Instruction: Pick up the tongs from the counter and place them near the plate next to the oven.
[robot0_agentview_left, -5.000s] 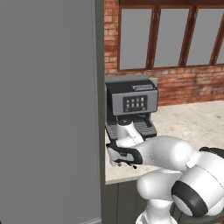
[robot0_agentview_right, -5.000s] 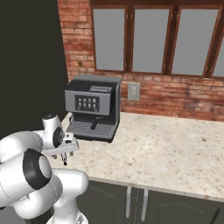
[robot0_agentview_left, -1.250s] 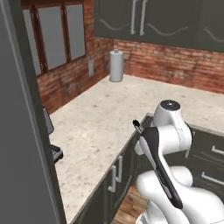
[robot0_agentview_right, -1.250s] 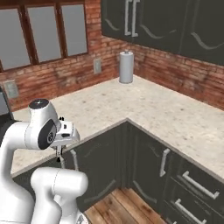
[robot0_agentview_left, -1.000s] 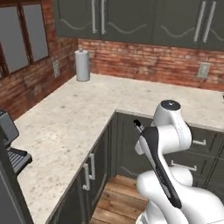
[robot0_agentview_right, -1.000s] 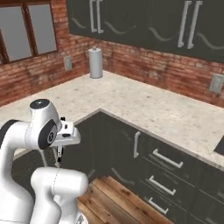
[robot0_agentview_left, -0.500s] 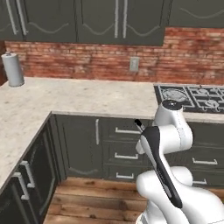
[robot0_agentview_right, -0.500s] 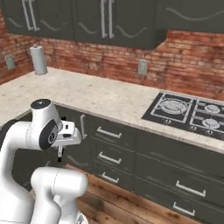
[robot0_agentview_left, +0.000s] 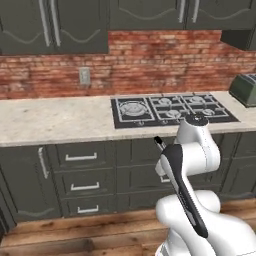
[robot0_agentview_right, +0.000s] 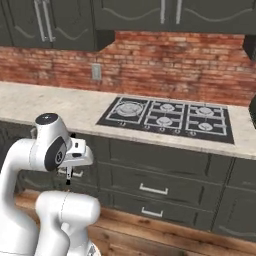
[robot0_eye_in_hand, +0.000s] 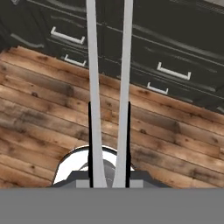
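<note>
In the hand view my gripper (robot0_eye_in_hand: 109, 142) is shut on the tongs (robot0_eye_in_hand: 93, 65). Their two silver-grey arms run side by side up out of the picture, over the wooden floor. In the right base view the gripper (robot0_agentview_right: 69, 174) hangs folded close to my body, in front of the dark drawers and below the edge of the beige counter (robot0_agentview_right: 35, 102). The counter (robot0_agentview_left: 50, 122) also runs across the left base view, under the brick wall. The plate and the oven are out of view.
A black gas hob (robot0_agentview_left: 170, 110) is set into the counter ahead, and it also lies in the right base view (robot0_agentview_right: 172, 117). A green toaster (robot0_agentview_left: 245, 89) stands at the far right. Dark drawers (robot0_agentview_right: 160, 185) with steel handles sit below, and wooden floor (robot0_eye_in_hand: 39, 109) lies under me.
The base has driven and turned, so the view has swept from the coffee machine along the corner counter to the hob. The arm stays folded with the tongs in its grip.
</note>
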